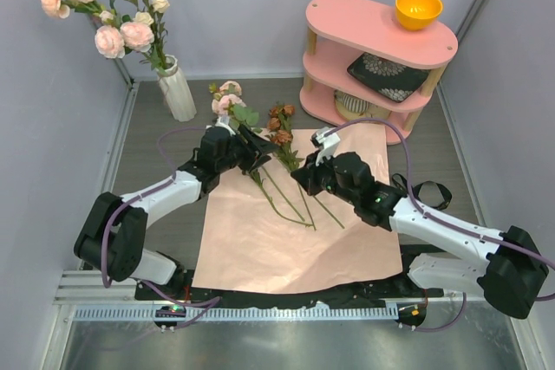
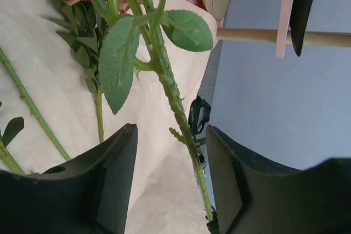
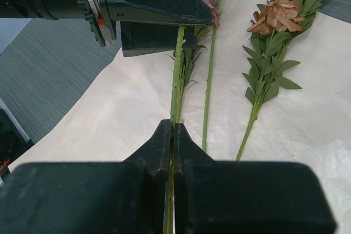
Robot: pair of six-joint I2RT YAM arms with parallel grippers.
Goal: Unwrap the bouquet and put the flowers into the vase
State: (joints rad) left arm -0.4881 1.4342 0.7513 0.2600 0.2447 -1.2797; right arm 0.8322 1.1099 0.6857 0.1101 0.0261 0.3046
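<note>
The bouquet's pink paper (image 1: 295, 240) lies spread flat on the table, with several loose flowers on its far part: a pink rose (image 1: 227, 101), rust roses (image 1: 279, 123) and long green stems. My right gripper (image 3: 172, 130) is shut on one green stem (image 3: 177, 75) near its lower end. My left gripper (image 2: 171, 152) straddles the same stem (image 2: 174, 100) further up. Its jaws are open, with a gap on both sides and the stem nearer the right finger. The white ribbed vase (image 1: 178, 88) stands at the back left and holds several pink and cream roses (image 1: 113, 15).
A pink three-tier shelf (image 1: 381, 36) stands at the back right, with an orange bowl (image 1: 418, 8) on top and a dark patterned thing (image 1: 386, 75) on the middle tier. Black ribbon (image 1: 286, 296) lies along the paper's near edge. Grey walls close in both sides.
</note>
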